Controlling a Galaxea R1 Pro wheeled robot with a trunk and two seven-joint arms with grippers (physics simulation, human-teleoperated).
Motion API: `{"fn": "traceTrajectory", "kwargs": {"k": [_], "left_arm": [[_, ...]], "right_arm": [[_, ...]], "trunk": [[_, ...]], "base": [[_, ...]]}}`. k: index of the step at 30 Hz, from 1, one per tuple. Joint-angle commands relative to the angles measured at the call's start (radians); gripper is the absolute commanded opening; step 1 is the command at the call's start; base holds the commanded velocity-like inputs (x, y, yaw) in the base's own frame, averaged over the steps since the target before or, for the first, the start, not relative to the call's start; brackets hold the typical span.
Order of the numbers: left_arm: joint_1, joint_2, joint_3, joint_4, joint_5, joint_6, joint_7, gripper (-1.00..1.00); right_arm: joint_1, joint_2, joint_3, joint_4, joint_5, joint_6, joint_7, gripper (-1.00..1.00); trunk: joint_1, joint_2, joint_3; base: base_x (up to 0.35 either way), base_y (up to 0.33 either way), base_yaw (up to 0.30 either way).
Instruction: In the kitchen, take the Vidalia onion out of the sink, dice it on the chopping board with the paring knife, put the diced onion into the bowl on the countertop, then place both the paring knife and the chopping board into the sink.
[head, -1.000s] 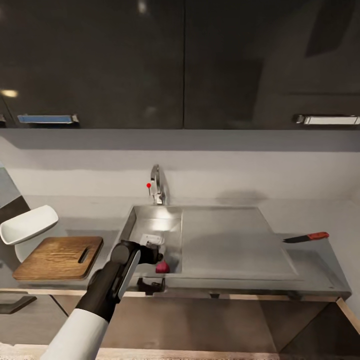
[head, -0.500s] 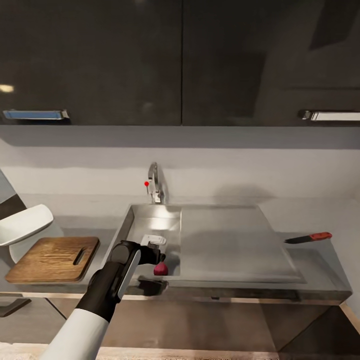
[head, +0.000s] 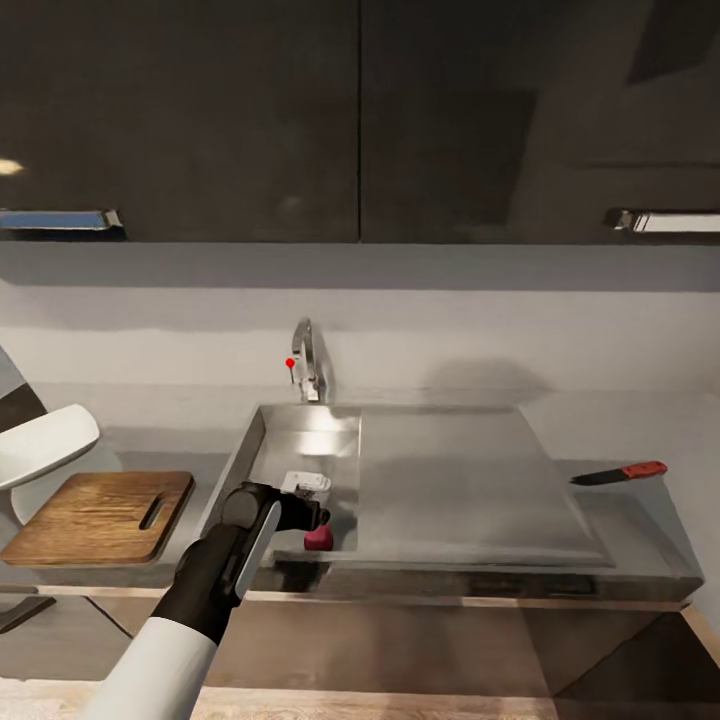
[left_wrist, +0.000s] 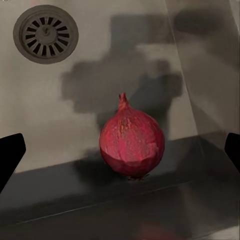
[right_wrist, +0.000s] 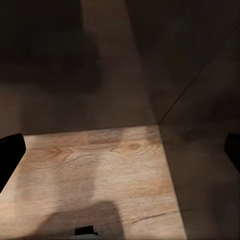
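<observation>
The pinkish-red Vidalia onion (head: 318, 538) (left_wrist: 132, 142) rests on the floor of the grey sink (head: 300, 450), close to its near wall. My left gripper (head: 316, 517) (left_wrist: 120, 155) hovers just above it, open; its dark fingertips (left_wrist: 10, 155) stand wide on either side of the onion without touching it. The dark wooden chopping board (head: 100, 517) lies on the counter left of the sink, and the white bowl (head: 45, 445) sits behind it. Far right, the red-handled paring knife (head: 615, 472) lies on the counter. My right gripper (right_wrist: 120, 152) is open and empty over wooden floor.
A chrome tap (head: 308, 370) with a red-tipped lever stands behind the basin. The round drain (left_wrist: 46, 34) lies beyond the onion. A flat drainboard (head: 460, 480) spreads right of the basin. Dark wall cabinets (head: 360, 120) hang overhead.
The head camera has shifted, so tap and wall cabinets sit slightly higher in the picture. My left gripper stays above the onion, which has not moved in the sink.
</observation>
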Motion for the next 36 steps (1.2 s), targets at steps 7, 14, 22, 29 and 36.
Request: {"fn": "traceTrajectory", "kwargs": {"k": [7, 14, 22, 29, 36], "left_arm": [[-0.001, -0.001, 0.000, 0.002, 0.006, 0.004, 0.001, 1.00], [0.000, 0.000, 0.000, 0.010, 0.005, 0.004, 0.000, 1.00], [-0.001, 0.000, 0.000, 0.023, 0.004, 0.004, 0.000, 1.00], [-0.001, 0.000, 0.000, 0.025, 0.004, 0.004, 0.001, 1.00], [0.000, 0.000, 0.000, 0.025, 0.004, 0.004, 0.001, 1.00]], "right_arm": [[0.000, -0.002, 0.008, -0.001, -0.005, -0.001, -0.009, 1.00], [0.000, -0.002, 0.007, -0.001, -0.005, 0.000, -0.009, 1.00], [0.000, -0.002, 0.008, -0.001, -0.005, 0.000, -0.009, 1.00], [0.000, -0.002, 0.007, -0.001, -0.005, 0.000, -0.009, 1.00], [0.000, -0.002, 0.008, -0.001, -0.005, 0.000, -0.009, 1.00]], "trunk": [[0.001, -0.002, -0.013], [0.001, -0.002, -0.024], [0.001, -0.002, -0.037], [0.001, -0.002, -0.048], [0.001, -0.002, -0.060]], "base": [[0.071, -0.063, 0.000], [0.005, -0.004, 0.000], [0.026, 0.000, 0.000], [0.045, 0.000, 0.000], [0.059, 0.000, 0.000]]}}
